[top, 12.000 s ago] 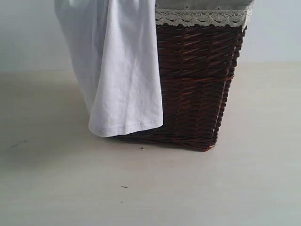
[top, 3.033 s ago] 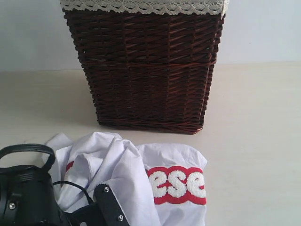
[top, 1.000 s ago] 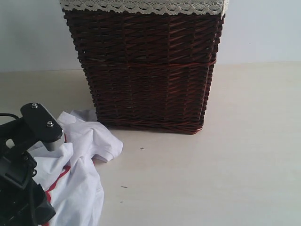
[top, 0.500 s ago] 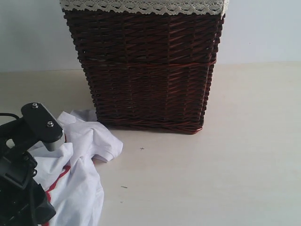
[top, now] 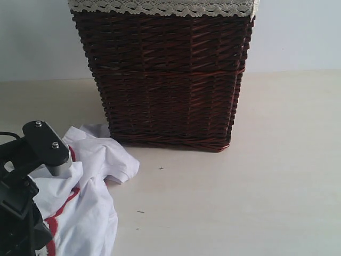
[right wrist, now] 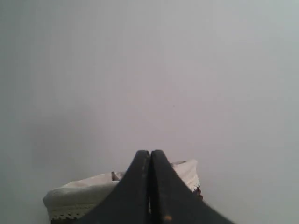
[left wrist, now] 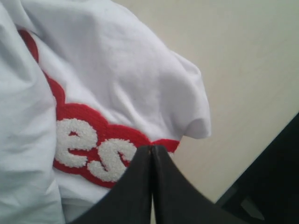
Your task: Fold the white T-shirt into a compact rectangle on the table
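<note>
The white T-shirt (top: 93, 178) lies crumpled on the table (top: 240, 202) at the front left, just in front of the basket's left corner. Its red band with fluffy white letters (left wrist: 88, 140) shows in the left wrist view. My left arm (top: 32, 176) stands over the shirt's left part and hides some of it. The left gripper (left wrist: 152, 148) is shut, its tips pressed together just above the edge of the red band, with no cloth visible between them. My right gripper (right wrist: 150, 153) is shut and empty, held high with the wall behind it.
A tall dark brown wicker basket (top: 165, 80) with a cream lace-edged liner (top: 160, 7) stands at the back middle of the table. Its liner rim (right wrist: 79, 196) also shows below the right gripper. A white wall is behind.
The left gripper is shut, as in the earlier pictures. The left arm has moved across and slightly down over the shirt. The right arm has moved up.
</note>
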Robot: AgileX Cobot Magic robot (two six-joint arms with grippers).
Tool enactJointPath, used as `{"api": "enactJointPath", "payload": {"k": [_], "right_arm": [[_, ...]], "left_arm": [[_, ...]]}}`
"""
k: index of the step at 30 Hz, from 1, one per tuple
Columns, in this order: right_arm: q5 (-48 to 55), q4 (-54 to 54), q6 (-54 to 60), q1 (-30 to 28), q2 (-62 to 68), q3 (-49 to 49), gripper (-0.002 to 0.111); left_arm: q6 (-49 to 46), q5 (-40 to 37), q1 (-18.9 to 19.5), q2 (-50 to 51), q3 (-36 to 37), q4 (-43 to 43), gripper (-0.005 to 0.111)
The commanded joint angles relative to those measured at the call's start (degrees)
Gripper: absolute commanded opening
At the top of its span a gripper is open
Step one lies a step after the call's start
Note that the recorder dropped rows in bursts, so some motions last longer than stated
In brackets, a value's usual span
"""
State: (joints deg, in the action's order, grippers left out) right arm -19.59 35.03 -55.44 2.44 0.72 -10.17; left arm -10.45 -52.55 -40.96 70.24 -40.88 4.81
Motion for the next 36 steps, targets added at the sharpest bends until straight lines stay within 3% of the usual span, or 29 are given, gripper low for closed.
{"api": "enactJointPath", "payload": {"k": [1,4,5,10,19,22,25,29,32,36], "right_arm": [[-1.8,33.4,-25.7,-0.4,4.5,-10.9,0.000],[-8.1,63.4,-51.9,-0.4,9.5,-19.8,0.000],[-10.4,64.9,-57.6,-0.4,11.7,-23.0,0.000],[-11.4,64.9,-54.0,-0.5,21.5,-31.4,0.000],[35.6,62.9,-34.5,-0.4,36.1,-32.6,0.000],[43.2,52.1,-16.5,-0.4,40.8,-33.0,0.000],[50.0,26.9,4.1,-0.4,44.5,-35.7,0.000],[61.4,-13.8,43.9,-0.4,49.1,-40.8,0.000],[69.1,-37.7,64.1,-0.4,51.1,-41.7,0.000],[71.7,-68.8,88.3,-0.4,51.5,-35.9,0.000]], "left_arm": [[-0.1,-0.4,-0.3,-0.5,0.0,0.0,0.000],[-0.1,-0.4,-0.3,-0.5,0.0,0.0,0.000],[-0.1,-0.4,-0.3,-0.5,0.0,0.0,0.000],[0.1,-0.5,-0.3,-0.5,0.0,0.1,0.000],[0.1,-0.9,-0.3,-0.6,0.0,0.1,0.000],[0.1,-0.9,-0.3,-0.6,0.0,0.0,0.000],[0.1,-0.9,-0.3,-0.6,0.0,0.0,0.000],[0.1,-1.2,-0.3,-0.6,0.0,0.1,0.000],[0.1,-1.3,-0.3,-0.6,0.0,0.1,0.000],[0.1,-1.3,-0.3,-0.6,0.0,0.0,0.000]]}}
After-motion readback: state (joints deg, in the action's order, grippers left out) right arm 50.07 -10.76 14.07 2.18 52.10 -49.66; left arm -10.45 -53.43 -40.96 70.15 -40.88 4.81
